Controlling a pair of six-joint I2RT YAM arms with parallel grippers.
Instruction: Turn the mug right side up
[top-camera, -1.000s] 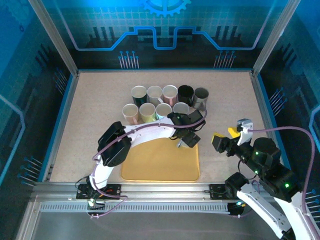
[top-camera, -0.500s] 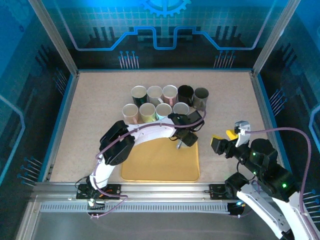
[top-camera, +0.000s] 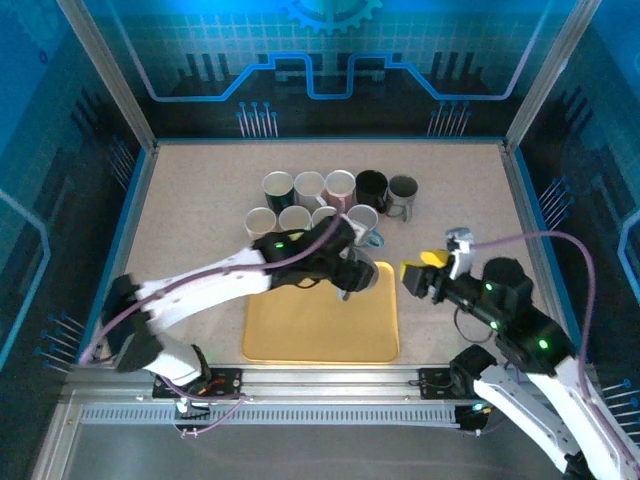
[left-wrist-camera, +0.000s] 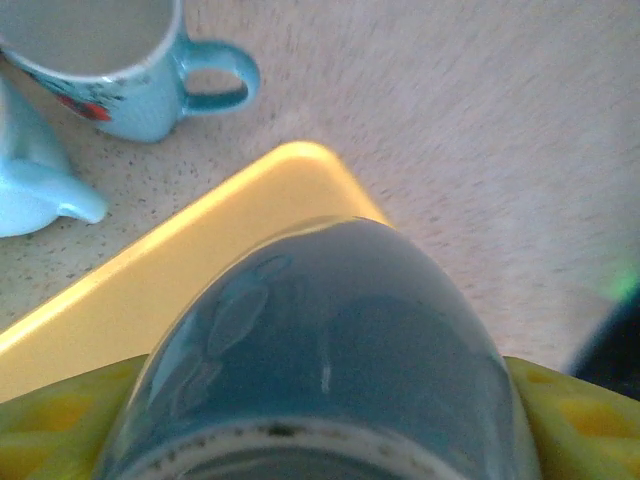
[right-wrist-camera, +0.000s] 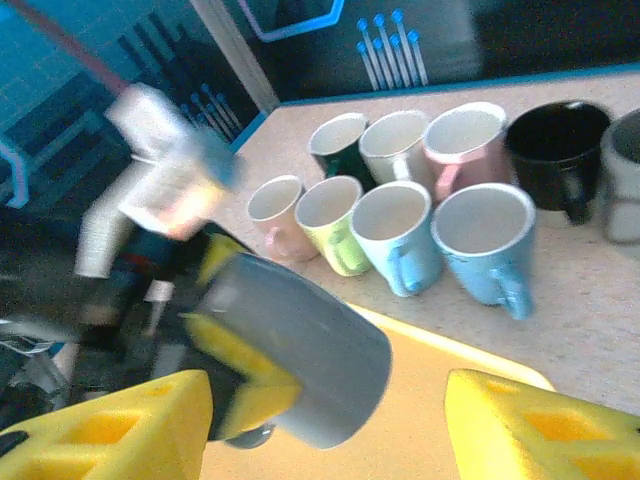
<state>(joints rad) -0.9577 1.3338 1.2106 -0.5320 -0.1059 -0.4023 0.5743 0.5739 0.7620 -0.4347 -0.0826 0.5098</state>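
The grey-blue mug (top-camera: 358, 281) hangs tilted over the far right corner of the yellow tray (top-camera: 320, 335), with my left gripper (top-camera: 345, 268) shut on it. In the left wrist view the mug (left-wrist-camera: 320, 350) sits between the yellow pads (left-wrist-camera: 60, 425), its base toward the camera. In the right wrist view the mug (right-wrist-camera: 310, 350) lies nearly on its side, with its open rim facing right. My right gripper (top-camera: 412, 278) hovers just right of the tray, open with nothing between its fingers (right-wrist-camera: 110, 430).
Several upright mugs (top-camera: 325, 200) stand in two rows beyond the tray. A light blue mug (left-wrist-camera: 120, 60) from the near row is close to the tray corner (left-wrist-camera: 290, 160). Bare table lies to the left and right of the tray.
The left gripper has shut on the mug and raised it off the tray, and the left arm's elbow has swung out to the left. The right gripper has moved left toward the tray.
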